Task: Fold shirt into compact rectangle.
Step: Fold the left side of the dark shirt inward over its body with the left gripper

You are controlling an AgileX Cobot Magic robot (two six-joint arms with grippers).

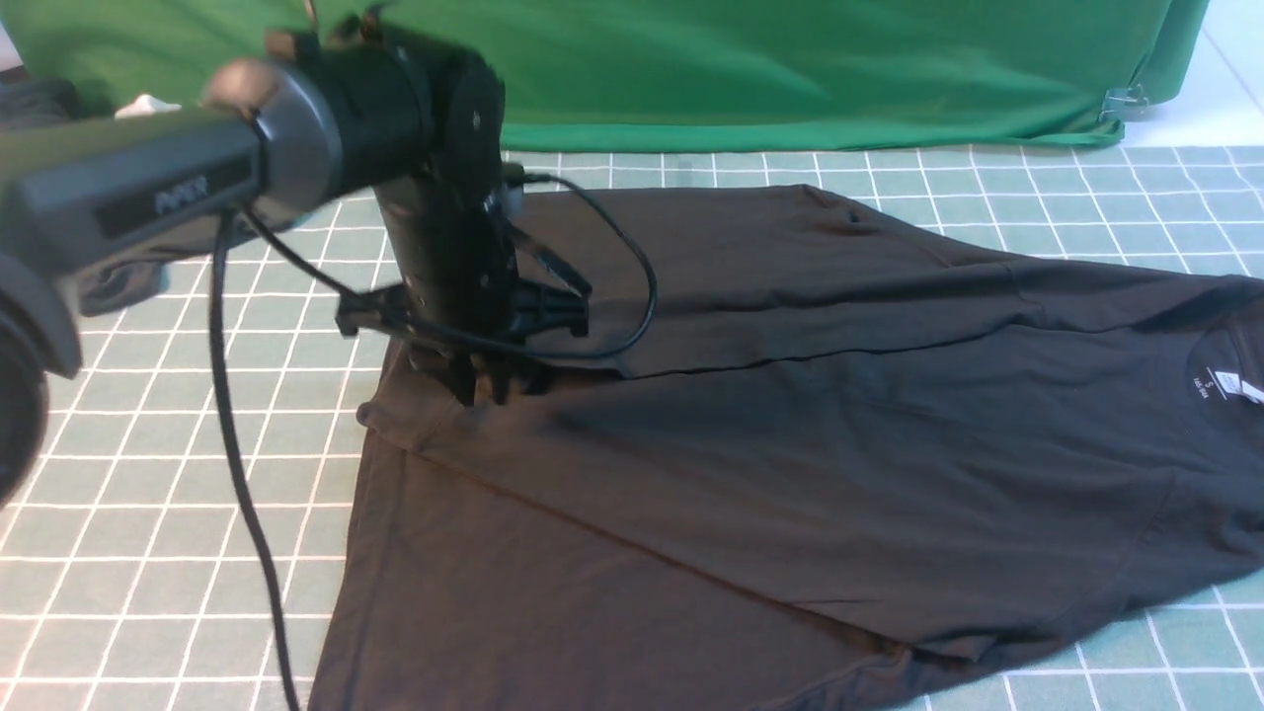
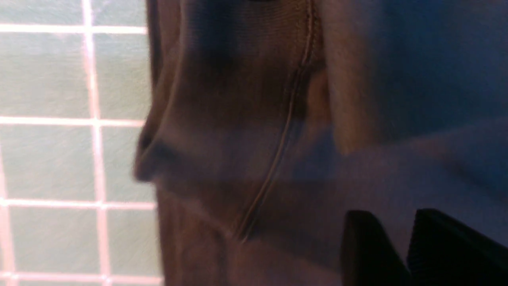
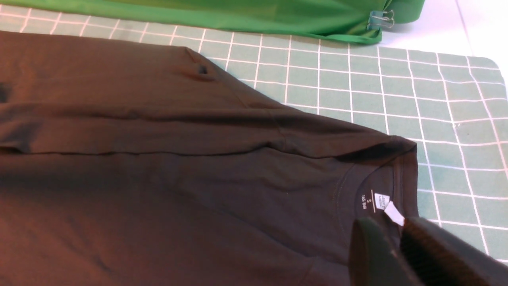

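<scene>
The large black cotton T-shirt (image 1: 790,415) fills the frame's centre and right, its upper side folded inward (first fold, we judge). The left gripper (image 1: 489,380), centre-left, stands slightly parted and holds nothing. The right gripper (image 3: 391,234) does not pinch the collar. Next, we would fold the lower side in.

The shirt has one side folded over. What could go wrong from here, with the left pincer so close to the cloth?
1. The left pincer sits low on the shirt, at the end of the folded flap. If cloth clings when it lifts, the fold may open.
2. The cable loop hangs just over that flap and could drag it.
3. The right pincer is high above the shirt. If it comes down at the neck, it might catch only the label, not the cloth.
</scene>
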